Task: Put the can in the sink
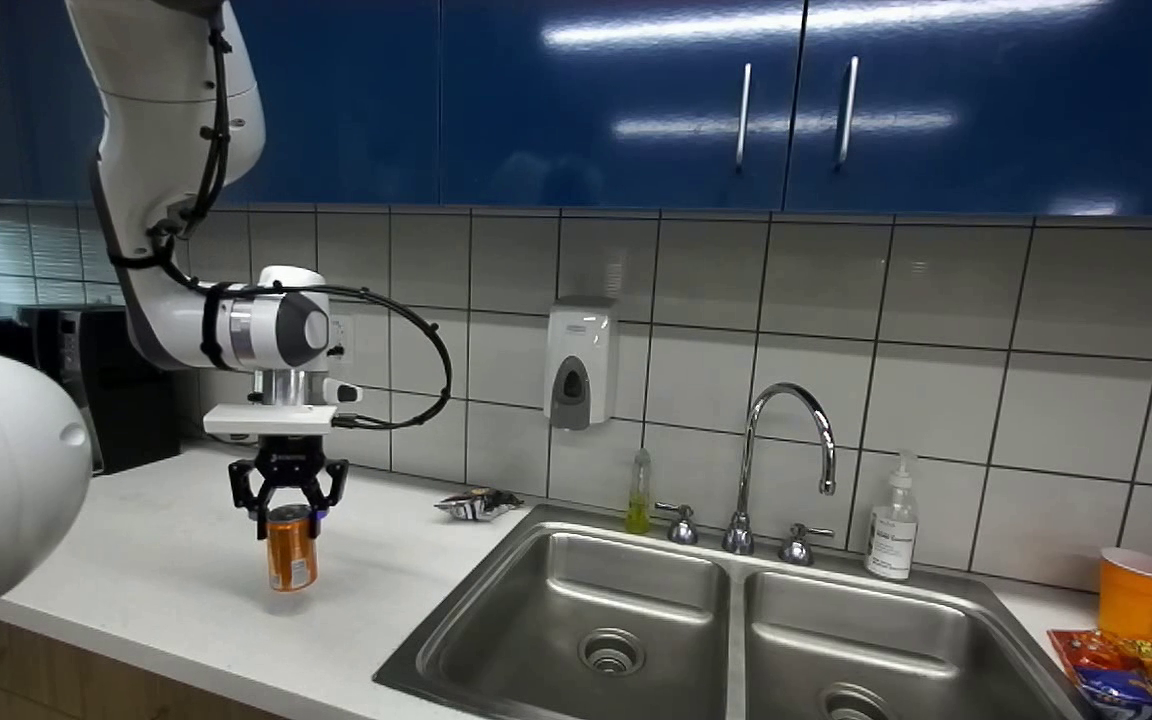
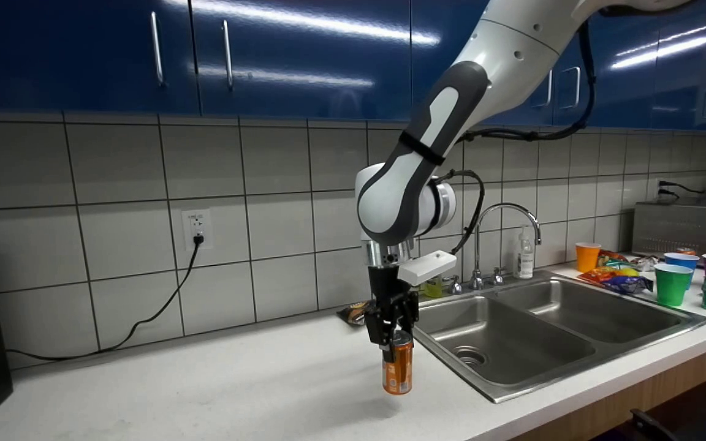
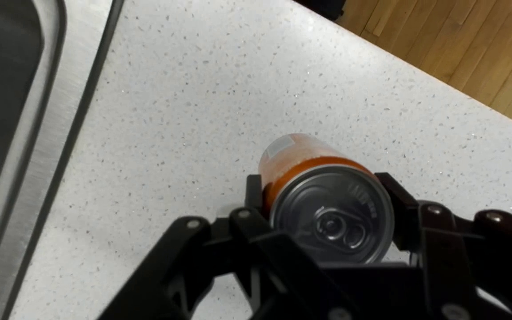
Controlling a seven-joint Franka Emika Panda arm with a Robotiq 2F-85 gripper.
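Observation:
The can (image 1: 292,562) is orange with a silvery top and is upright, slightly tilted. It also shows in the other views (image 2: 397,376) (image 3: 331,218). My gripper (image 1: 289,524) is shut on the can's upper part, with a finger on each side (image 3: 320,191). In both exterior views the can seems a little above the white counter, with a faint shadow beneath. The double-basin steel sink (image 1: 736,640) lies beside the can, apart from it (image 2: 515,390). In the wrist view the sink's rim (image 3: 76,58) runs along the left side. The can's underside is hidden.
A chrome faucet (image 1: 744,480) rises behind the sink. A snack bag (image 1: 479,504) and a bottle of yellow-green liquid (image 1: 639,495) stand near the back wall. A soap bottle (image 1: 893,525), an orange cup (image 1: 1136,592) and snack packs (image 2: 619,280) are on the far side.

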